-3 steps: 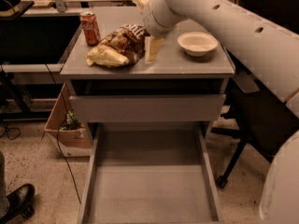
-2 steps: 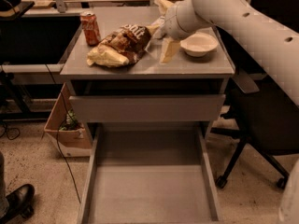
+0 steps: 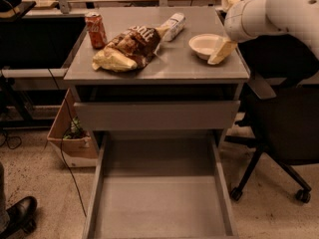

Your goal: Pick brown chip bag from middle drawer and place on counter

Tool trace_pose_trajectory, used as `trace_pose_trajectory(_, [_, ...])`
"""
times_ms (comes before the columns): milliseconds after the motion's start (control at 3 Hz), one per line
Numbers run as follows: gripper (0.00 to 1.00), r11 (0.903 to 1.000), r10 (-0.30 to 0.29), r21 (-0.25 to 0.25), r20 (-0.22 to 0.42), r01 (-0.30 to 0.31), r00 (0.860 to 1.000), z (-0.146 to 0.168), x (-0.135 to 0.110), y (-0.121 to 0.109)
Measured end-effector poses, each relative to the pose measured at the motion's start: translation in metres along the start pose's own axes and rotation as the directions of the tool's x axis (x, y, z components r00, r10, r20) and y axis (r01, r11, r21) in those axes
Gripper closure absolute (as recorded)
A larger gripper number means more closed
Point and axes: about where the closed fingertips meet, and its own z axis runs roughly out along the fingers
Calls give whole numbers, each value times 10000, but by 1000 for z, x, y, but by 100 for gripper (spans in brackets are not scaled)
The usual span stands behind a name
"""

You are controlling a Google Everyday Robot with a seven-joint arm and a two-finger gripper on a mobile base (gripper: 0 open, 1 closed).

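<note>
The brown chip bag (image 3: 127, 49) lies on the counter (image 3: 179, 66), left of centre, with its cream-yellow end towards the front left. The gripper (image 3: 219, 28) is over the counter's right edge, well to the right of the bag. It is open and holds nothing. One cream finger (image 3: 222, 51) hangs over the right side of a white bowl (image 3: 202, 45). The middle drawer (image 3: 159, 203) is pulled out below, and its grey floor is bare.
A red soda can (image 3: 95, 30) stands at the counter's back left. A bottle with a white label (image 3: 174, 26) lies behind the bag. The upper drawer front (image 3: 157, 114) is shut. A cardboard box (image 3: 70, 138) sits on the left and an office chair (image 3: 284, 133) on the right.
The gripper has moved right, from beside the chip bag to over the bowl at the counter's right edge. The bag stays lying on the counter.
</note>
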Motion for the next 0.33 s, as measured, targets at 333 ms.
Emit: trace_pose_trajectory(333, [0, 10000, 43, 82, -72, -42, 10000, -4, 6, -1])
